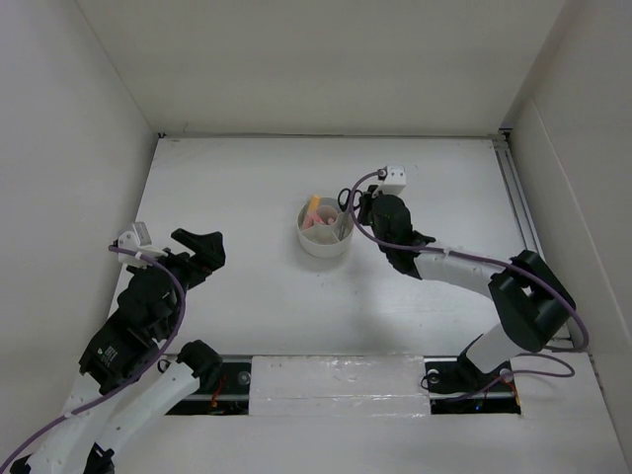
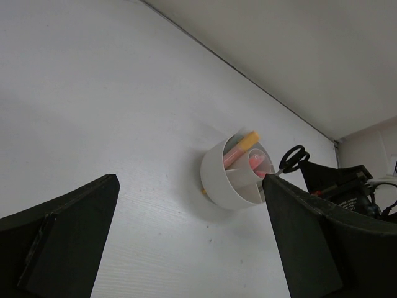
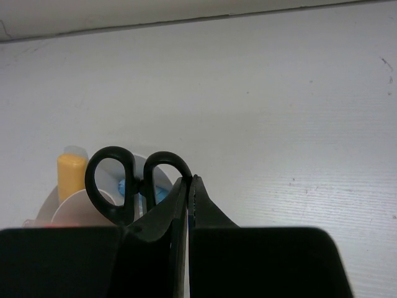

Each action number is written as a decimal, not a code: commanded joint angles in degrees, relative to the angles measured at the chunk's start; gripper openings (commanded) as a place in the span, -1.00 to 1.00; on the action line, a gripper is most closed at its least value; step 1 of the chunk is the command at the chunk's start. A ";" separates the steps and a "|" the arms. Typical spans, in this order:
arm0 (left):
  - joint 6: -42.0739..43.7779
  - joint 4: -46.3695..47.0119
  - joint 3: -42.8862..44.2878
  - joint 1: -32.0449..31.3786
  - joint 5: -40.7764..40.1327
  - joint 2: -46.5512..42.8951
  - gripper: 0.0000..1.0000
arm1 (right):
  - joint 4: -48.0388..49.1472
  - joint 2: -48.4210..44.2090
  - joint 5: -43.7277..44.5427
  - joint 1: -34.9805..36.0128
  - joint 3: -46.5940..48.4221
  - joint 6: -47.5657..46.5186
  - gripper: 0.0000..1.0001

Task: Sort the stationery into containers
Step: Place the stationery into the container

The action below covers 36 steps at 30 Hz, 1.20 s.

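Scissors [image 3: 139, 194] stand handles-up in the white organizer [image 1: 326, 248], at its 3 o'clock edge as we see it from above. We find the right gripper [image 3: 189, 182] there too, at about 2 o'clock of the organizer, its fingers pressed together. One handle loop runs behind a fingertip, and we cannot tell whether it is pinched. An orange highlighter [image 2: 249, 140] leans out at 11 o'clock, with pink pens [image 2: 231, 157] beside it. Our left gripper [image 1: 202, 250] hangs spread wide and empty at 8 o'clock, well apart from the organizer, over the table [image 1: 247, 188].
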 commanded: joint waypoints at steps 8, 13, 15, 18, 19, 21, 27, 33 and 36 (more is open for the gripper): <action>1.03 2.44 -0.69 -0.19 0.11 -0.88 1.00 | 4.33 1.34 1.63 1.19 -1.02 1.43 -1.00; 1.03 2.44 -0.69 -0.19 0.11 -0.88 1.00 | 4.33 1.87 1.64 1.19 -1.56 2.57 -1.00; 1.03 2.44 -0.69 -0.19 0.11 -0.88 1.00 | 4.33 1.87 2.16 1.19 -2.08 2.57 -0.98; 1.03 2.44 -0.69 -0.19 0.11 -0.88 1.00 | 4.33 1.87 2.16 1.71 -2.69 3.10 -0.83; 1.03 2.44 -0.69 -0.19 0.11 -0.88 1.00 | 4.33 1.87 2.16 1.71 -2.70 3.10 -0.77; 1.03 2.44 -0.69 -0.19 0.11 -0.88 1.00 | 4.33 1.87 2.16 1.71 -3.22 3.10 -0.67; 1.03 2.44 -0.69 -0.19 0.11 -0.88 1.00 | 4.33 0.81 2.69 2.24 -3.23 3.10 -0.14; 1.03 2.44 -0.69 -0.19 0.11 -0.88 1.00 | 4.33 -3.22 3.22 2.77 -4.89 3.10 0.17; 1.03 2.44 -0.69 -0.19 0.11 -0.88 1.00 | 3.64 -5.95 3.83 3.38 -5.42 2.57 0.27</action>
